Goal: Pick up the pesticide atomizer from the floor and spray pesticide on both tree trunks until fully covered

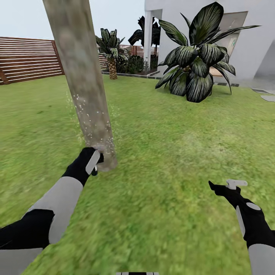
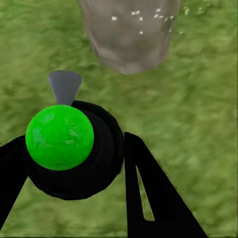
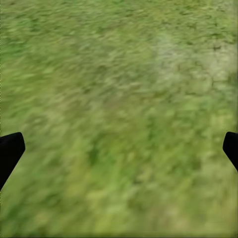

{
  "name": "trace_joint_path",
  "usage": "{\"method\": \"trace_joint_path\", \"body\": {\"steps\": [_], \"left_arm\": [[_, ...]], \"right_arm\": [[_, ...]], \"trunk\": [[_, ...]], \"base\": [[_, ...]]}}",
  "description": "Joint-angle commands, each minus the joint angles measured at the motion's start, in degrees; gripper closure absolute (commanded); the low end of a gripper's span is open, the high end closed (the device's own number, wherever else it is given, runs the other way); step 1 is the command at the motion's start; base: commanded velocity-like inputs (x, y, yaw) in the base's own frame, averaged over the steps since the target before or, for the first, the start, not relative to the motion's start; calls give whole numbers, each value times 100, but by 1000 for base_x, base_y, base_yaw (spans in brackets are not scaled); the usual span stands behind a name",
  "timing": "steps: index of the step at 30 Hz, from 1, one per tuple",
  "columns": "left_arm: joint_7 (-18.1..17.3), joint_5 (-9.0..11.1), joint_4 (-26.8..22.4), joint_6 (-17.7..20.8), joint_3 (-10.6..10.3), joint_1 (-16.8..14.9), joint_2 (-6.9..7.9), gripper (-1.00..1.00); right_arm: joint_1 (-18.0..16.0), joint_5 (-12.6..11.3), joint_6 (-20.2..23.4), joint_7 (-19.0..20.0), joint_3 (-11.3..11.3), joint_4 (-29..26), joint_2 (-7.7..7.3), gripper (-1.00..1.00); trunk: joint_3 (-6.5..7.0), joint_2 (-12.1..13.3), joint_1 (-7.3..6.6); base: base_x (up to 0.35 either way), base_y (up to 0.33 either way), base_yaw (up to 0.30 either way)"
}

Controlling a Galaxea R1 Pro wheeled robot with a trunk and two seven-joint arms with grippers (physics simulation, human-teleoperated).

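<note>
Left gripper (image 2: 74,163) pinches the pesticide atomizer (image 2: 67,144), its grey nozzle aimed at the base of the tree trunk (image 1: 82,84) just ahead. Trunk: tilted, mottled grey-brown, smooth. Pesticide (image 1: 89,114) specks dot its lower part; upper coverage probably thin. Right gripper (image 1: 225,189) spread, idle over the lawn (image 1: 172,145).

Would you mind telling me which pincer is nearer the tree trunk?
Left. The left pincer sits at the tree trunk base; the right pincer hangs far off over lawn.
</note>
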Motion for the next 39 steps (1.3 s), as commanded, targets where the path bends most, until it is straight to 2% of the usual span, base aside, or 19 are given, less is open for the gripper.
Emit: {"method": "trace_joint_path", "body": {"steps": [1,3,4,6,10,12,14,17,18,22,24,25,28,30,32,33,35,37,39], "left_arm": [[-117,-51,1,-400,-26,307,16,100],[-458,-91,7,-855,-44,759,65,100],[-739,-140,-4,-1034,-51,1087,170,100],[-1068,-255,-8,-1304,-53,1453,340,100],[-1972,-431,15,-1926,-45,2039,849,100],[-2424,-451,28,-2280,-44,2319,1027,100],[-2927,-609,46,-2579,-49,2577,1104,100],[-3435,-1083,86,-2791,-50,2742,1128,100],[-3610,-1199,99,-2876,-50,2761,1126,100],[-4475,-1499,314,-3076,-46,2784,1144,100],[-4917,-1731,548,-3220,-43,2786,1230,100],[-5098,-1905,640,-3274,-42,2788,1262,100],[-5618,-2432,738,-3345,-48,2786,1295,100],[-5941,-2790,813,-3358,-56,2788,1292,100],[-6384,-3198,797,-3369,-58,2787,1280,100],[-6683,-3407,784,-3410,-59,2788,1281,100],[-7221,-3872,774,-3868,-63,2787,1282,100],[-7800,-4524,758,-4241,-54,2784,1277,100],[-8198,-4983,744,-4364,-33,2782,1279,100]], "right_arm": [[0,-1,0,1,4,0,4,-100],[0,-1,0,2,6,7,7,-100],[0,-1,0,2,7,9,8,-100],[0,-1,0,2,7,9,9,-100],[0,0,5,20,7,10,4,-100],[0,0,8,30,7,10,4,-100],[0,-6,9,36,18,19,11,-100],[0,-18,9,78,47,30,58,-100],[0,-22,10,249,96,33,101,-100],[0,-25,38,1723,567,35,261,-100],[0,-25,51,2098,795,34,370,-100],[0,-26,60,2169,1068,29,452,-100],[0,-50,77,2228,2334,-7,575,-100],[0,-65,78,2241,2843,-17,661,-100],[0,-66,104,2409,3049,-33,918,-100],[0,-64,168,2720,3086,-42,1021,-100],[-5,-63,337,3342,3112,-94,1104,-100],[-8,-58,480,3578,3179,-282,1136,-100],[-9,-56,594,3640,3549,-462,1162,-100]], "trunk": [[1,-1,-1],[1,-1,-1],[1,-1,-1],[1,-1,-1],[1,-1,-1],[1,-1,-1],[1,-1,-1],[1,-1,-1],[1,-1,-1],[1,-1,-1],[1,-1,-1],[1,-1,-1],[1,-1,-1],[1,-1,-1],[1,-1,-1],[1,-1,-1],[1,-1,-1],[1,-1,-1],[1,-1,-1]], "base": [[-1,-1,0],[0,0,0],[0,0,0],[0,0,0],[0,0,0],[0,0,0],[0,0,0],[0,0,0],[0,0,0],[0,0,0],[0,0,0],[0,0,0],[0,0,0],[0,0,0],[0,0,0],[0,0,0],[0,0,0],[0,0,0],[0,0,0]]}}
